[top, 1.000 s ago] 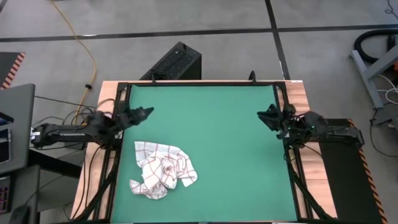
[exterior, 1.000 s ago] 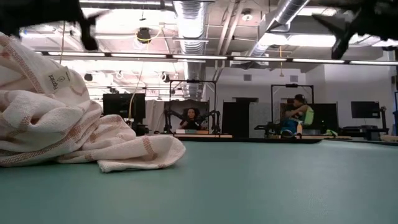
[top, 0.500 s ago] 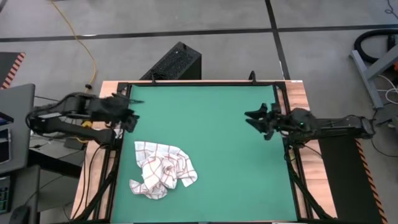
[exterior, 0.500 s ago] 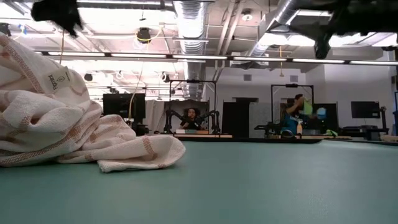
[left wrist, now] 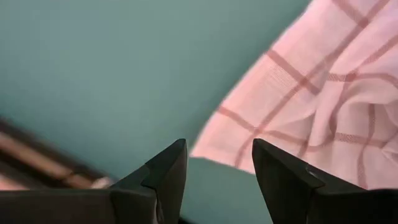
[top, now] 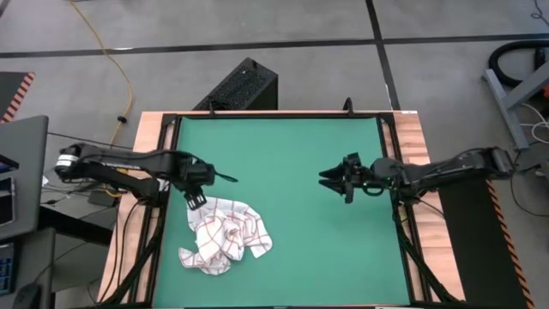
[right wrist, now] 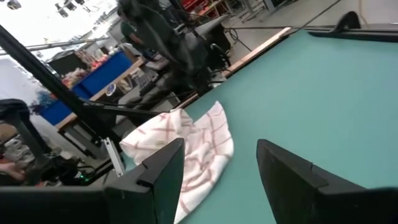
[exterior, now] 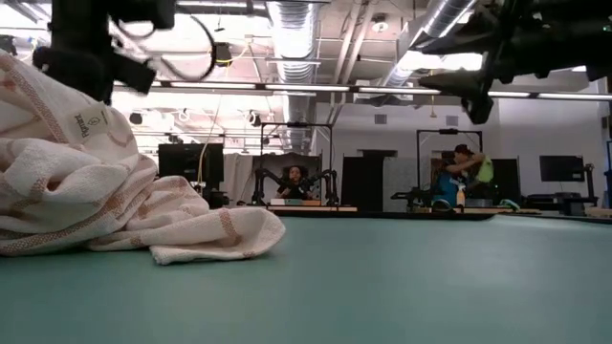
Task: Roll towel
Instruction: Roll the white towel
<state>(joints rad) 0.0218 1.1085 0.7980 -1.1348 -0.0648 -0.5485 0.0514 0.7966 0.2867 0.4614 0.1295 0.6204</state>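
text: one small printed mark is seen on a tag of the towel (exterior: 91, 122) in the low view, turned sideways | legibility: too small to be read | other writing, labels, brands, numbers, signs: none can be read in any view

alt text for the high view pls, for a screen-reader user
Seen from above, a crumpled white towel with red check lines lies on the near left part of a green mat. The left hand hangs open at the towel's far left corner, and the right hand is open above bare mat to the right.
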